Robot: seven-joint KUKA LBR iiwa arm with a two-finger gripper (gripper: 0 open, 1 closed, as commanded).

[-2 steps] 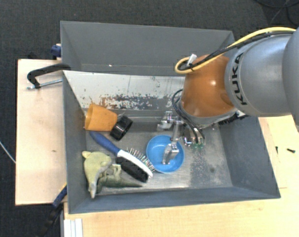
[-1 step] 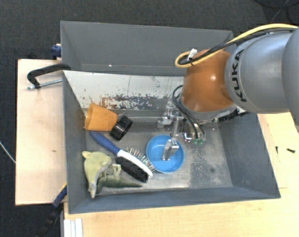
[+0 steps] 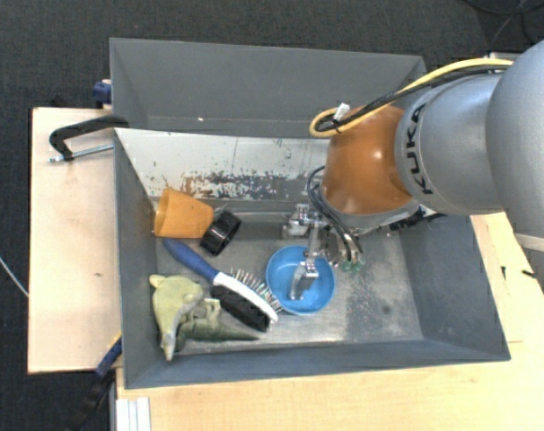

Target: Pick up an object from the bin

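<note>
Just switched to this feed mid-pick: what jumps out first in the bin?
The gripper hangs over a round blue bowl near the middle of the bin. Toward the view's left lie an orange cup tipped on its side, a blue-handled brush and a pale green soft toy in the front left corner.

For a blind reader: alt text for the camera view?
The gripper hangs over a blue round dish in the grey bin. Left of it lie a blue-handled brush, an orange cup, a black block and a greenish toy.
</note>
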